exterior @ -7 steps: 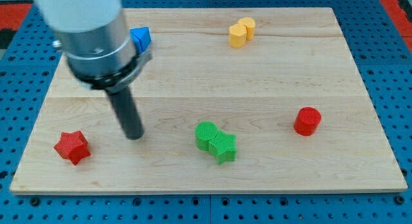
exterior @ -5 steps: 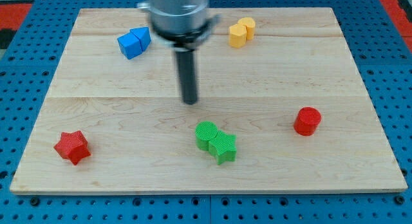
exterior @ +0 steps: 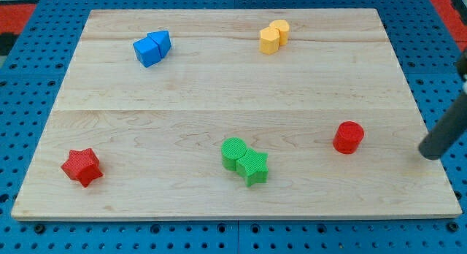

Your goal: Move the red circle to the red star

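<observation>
In the camera view, my tip (exterior: pixel 432 153) sits at the right edge of the frame, a little below mid-height, over the right margin of the wooden board (exterior: pixel 219 86). The dark rod slants up and out of the picture to the right. The rod has nothing to clench or release; it touches no block and holds nothing.

The red circle (exterior: pixel 349 137) stands to the left of my tip, near it but clearly apart, with bare wood between us. It is in the right part of the frame, slightly below centre height.

The red star (exterior: pixel 81 166) lies far across the board in the lower left of the frame, well apart from the red circle.

Between them, in the lower middle, the green circle (exterior: pixel 233 152) and the green star (exterior: pixel 252 167) sit touching each other, the star to the lower right of the circle.

In the upper left, two blue blocks (exterior: pixel 152 48) rest pressed together. In the upper middle-right, two yellow blocks (exterior: pixel 273 36) also touch each other; their exact shapes I cannot make out surely.
</observation>
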### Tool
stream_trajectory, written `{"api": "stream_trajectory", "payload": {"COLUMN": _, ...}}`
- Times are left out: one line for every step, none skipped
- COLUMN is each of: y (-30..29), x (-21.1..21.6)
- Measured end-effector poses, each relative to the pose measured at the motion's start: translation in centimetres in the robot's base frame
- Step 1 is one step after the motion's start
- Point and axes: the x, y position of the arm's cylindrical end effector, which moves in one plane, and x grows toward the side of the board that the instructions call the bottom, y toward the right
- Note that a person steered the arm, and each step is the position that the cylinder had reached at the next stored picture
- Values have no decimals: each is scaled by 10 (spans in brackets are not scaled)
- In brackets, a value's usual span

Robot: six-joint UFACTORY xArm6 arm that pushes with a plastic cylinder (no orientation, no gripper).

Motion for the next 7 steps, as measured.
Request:
{"api": "stream_trajectory", "payload": {"y": -36, "x": -24}}
{"api": "stream_trajectory", "payload": {"y": -96, "x": -27}}
{"api": "stream_trajectory", "payload": {"y": -102, "x": -26}}
{"api": "stream_trajectory", "payload": {"y": -87, "x": -18}}
{"api": "stream_trajectory", "payload": {"y": -97, "x": -14}}
{"api": "stream_trajectory", "payload": {"y": -135, "x": -14}}
{"api": "stream_trajectory", "payload": {"y": -180, "x": -14}}
